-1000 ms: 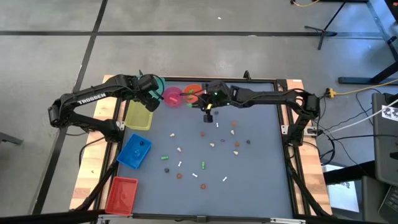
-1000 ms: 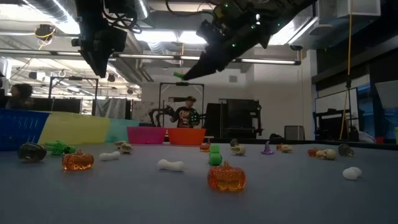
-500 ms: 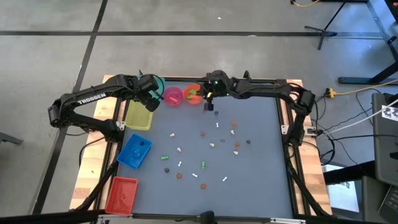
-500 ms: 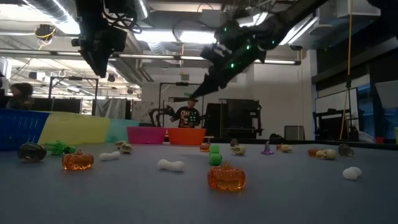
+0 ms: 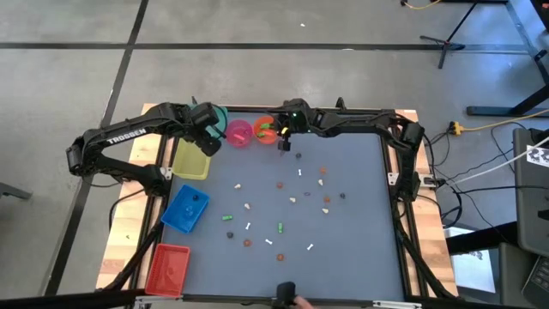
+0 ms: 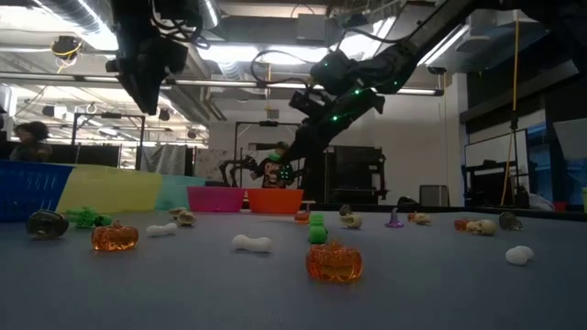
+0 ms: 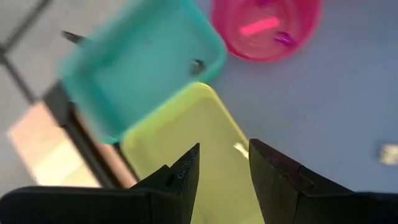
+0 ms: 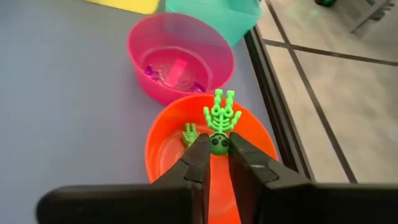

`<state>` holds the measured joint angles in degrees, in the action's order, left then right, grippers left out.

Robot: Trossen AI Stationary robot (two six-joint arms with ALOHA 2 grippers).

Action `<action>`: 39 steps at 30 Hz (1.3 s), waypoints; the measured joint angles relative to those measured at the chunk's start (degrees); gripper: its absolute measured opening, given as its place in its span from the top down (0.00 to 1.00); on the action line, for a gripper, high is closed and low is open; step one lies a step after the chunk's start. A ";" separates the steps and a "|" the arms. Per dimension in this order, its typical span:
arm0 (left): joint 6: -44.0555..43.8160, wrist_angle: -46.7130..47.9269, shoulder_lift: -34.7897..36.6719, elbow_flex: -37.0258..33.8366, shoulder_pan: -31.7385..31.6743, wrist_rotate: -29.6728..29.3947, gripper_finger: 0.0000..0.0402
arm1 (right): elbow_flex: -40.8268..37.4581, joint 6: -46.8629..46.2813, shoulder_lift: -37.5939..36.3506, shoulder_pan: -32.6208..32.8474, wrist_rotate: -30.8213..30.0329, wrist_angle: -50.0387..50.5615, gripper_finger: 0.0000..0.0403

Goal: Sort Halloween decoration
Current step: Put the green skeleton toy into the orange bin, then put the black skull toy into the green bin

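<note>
Low view, nearest first: an orange pumpkin (image 6: pixel 334 261), a white bone-like piece (image 6: pixel 251 243), a second pumpkin (image 6: pixel 114 236) and a scatter of other small trinkets lie loose on the tabletop (image 6: pixel 440 284), so most of the sorting looks to be still ahead. The high view agrees, with more than a dozen tiny pieces spread over the middle of the tabletop, well apart from the containers. A red bin (image 5: pixel 167 268) and a blue bin (image 5: pixel 185 209) stand along the left edge; what they hold is too small to tell. Farther back, the left end effector (image 7: pixel 222 171) hovers over the yellow bin (image 7: pixel 186 134) with its fingers parted and nothing between them; a single pale piece lies in that bin. Beyond it sit the teal bin (image 7: pixel 140 59) and the pink bowl (image 8: pixel 180 56), which holds a few pink and purple bits. At the far edge, the right end effector (image 8: pixel 216 152) is closed on a green skeleton (image 8: pixel 219 121), held by its head over the orange bowl (image 8: pixel 245 124), where another green piece already rests. I judge this drop imminent.
</note>
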<state>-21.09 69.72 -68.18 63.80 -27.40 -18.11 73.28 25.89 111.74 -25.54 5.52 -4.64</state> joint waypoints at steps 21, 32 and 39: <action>-31.98 12.80 -0.02 -0.01 25.21 19.19 0.69 | -0.02 -0.02 0.00 0.00 -2.09 4.06 0.66; -53.08 12.76 -0.04 -0.02 43.81 13.24 0.69 | -0.02 -0.02 0.00 0.00 -2.10 5.00 0.66; -57.33 12.74 -0.04 -0.02 48.35 13.11 0.69 | -0.02 -0.02 0.00 0.00 -2.07 5.04 0.66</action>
<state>-78.42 82.46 -68.23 63.79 20.95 -4.99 73.25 25.87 111.74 -25.54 3.44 0.39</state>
